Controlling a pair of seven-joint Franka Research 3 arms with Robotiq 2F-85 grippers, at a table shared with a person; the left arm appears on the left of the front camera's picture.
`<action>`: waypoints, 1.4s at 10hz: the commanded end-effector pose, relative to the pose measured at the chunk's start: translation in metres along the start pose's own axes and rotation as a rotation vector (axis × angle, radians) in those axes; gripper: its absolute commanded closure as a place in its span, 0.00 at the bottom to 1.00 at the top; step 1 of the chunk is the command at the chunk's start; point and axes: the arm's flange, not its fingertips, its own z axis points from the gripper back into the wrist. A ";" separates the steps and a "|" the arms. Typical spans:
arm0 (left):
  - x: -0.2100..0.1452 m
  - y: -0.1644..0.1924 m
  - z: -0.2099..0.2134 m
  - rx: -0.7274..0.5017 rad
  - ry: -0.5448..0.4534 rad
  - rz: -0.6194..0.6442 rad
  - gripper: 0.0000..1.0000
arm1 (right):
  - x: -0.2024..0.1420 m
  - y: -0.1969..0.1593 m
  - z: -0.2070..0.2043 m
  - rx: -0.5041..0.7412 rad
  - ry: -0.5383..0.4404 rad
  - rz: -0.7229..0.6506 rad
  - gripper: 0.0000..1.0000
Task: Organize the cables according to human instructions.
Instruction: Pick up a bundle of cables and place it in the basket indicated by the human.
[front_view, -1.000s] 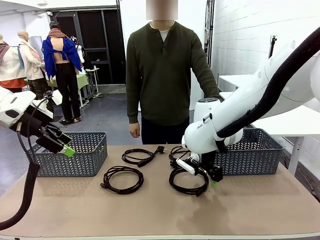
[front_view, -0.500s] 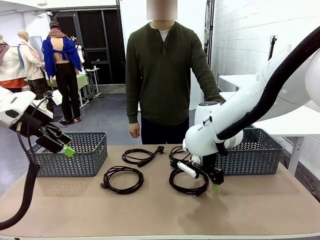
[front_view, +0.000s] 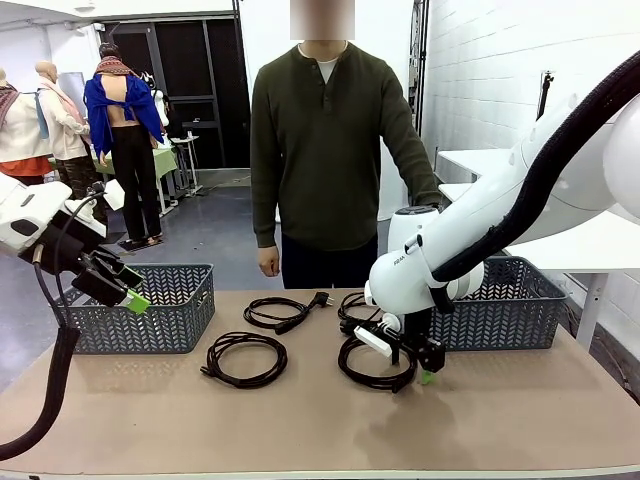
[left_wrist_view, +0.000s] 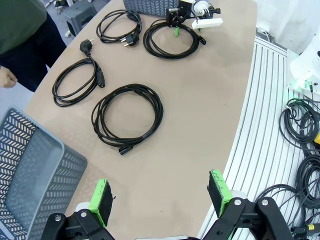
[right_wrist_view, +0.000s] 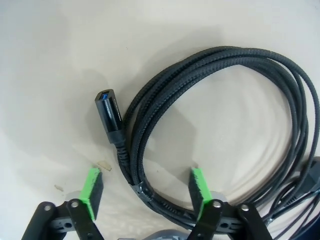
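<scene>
Four black coiled cables lie on the brown table: front left (front_view: 245, 360), back left (front_view: 280, 313), back right (front_view: 355, 303) and front right (front_view: 375, 368). My right gripper (front_view: 425, 372) is down at the front-right coil. In the right wrist view this gripper (right_wrist_view: 146, 192) is open, its green pads (right_wrist_view: 92, 192) either side of the braided cable strands (right_wrist_view: 215, 65); a plug end (right_wrist_view: 109, 112) points away. My left gripper (front_view: 130, 295) hangs open and empty beside the left basket; the left wrist view shows it (left_wrist_view: 161, 197) high above the table. The human (front_view: 325, 150) stands at the far side.
One grey mesh basket (front_view: 150, 310) stands at the table's left and another (front_view: 510, 300) at its right, partly behind my right arm. The person's one hand (front_view: 268, 262) hangs at the far edge. Loose cables lie on the floor (left_wrist_view: 300, 125) beyond the table edge.
My right arm has sunk slightly toward the front-right coil. The left arm, the person and the other three coils have not moved.
</scene>
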 end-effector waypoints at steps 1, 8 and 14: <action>-0.001 0.003 0.000 -0.016 -0.013 -0.011 0.00 | -0.009 -0.002 -0.001 -0.027 -0.003 0.077 0.66; -0.001 0.003 0.000 -0.016 -0.013 -0.011 0.00 | -0.002 -0.001 0.004 -0.003 -0.017 0.123 1.00; -0.001 0.003 0.000 -0.016 -0.013 -0.011 0.00 | 0.021 0.008 0.052 0.000 -0.052 0.105 1.00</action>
